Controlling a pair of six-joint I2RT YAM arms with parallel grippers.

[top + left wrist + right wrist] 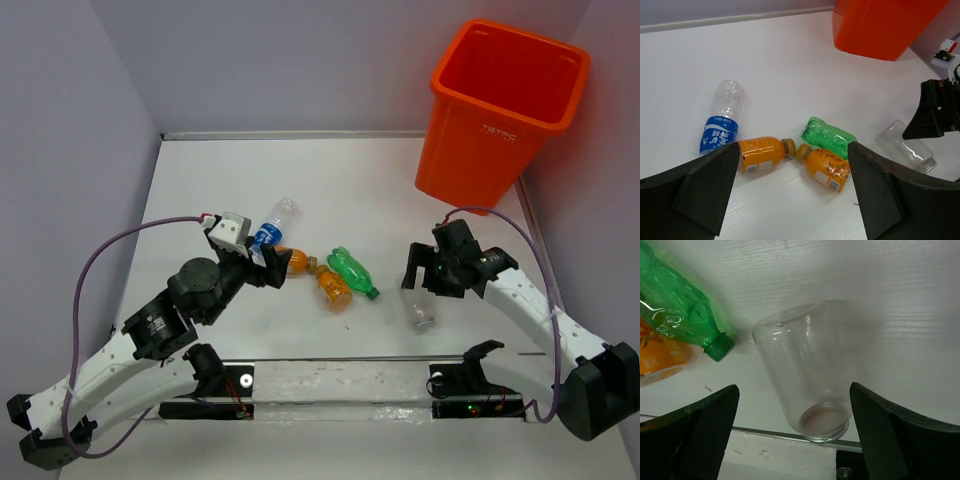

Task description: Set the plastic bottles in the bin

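The orange bin (505, 110) stands at the far right corner and also shows in the left wrist view (885, 25). Mid-table lie a clear blue-labelled bottle (272, 225) (720, 122), two orange bottles (293, 262) (333, 285) (762, 154) (826, 167), a green bottle (352, 270) (829, 136) (675, 305) and a plain clear bottle (418, 308) (905, 147) (802, 375). My left gripper (268, 268) (792, 150) is open and empty, high over the table, pointing toward the orange bottles. My right gripper (425, 283) (794, 390) is open, its fingers on either side of the plain clear bottle, not touching it.
White walls close the table at the back and left. A metal rail (340, 360) (770, 434) runs along the near edge, close to the clear bottle's neck. The bin stands against the right wall.
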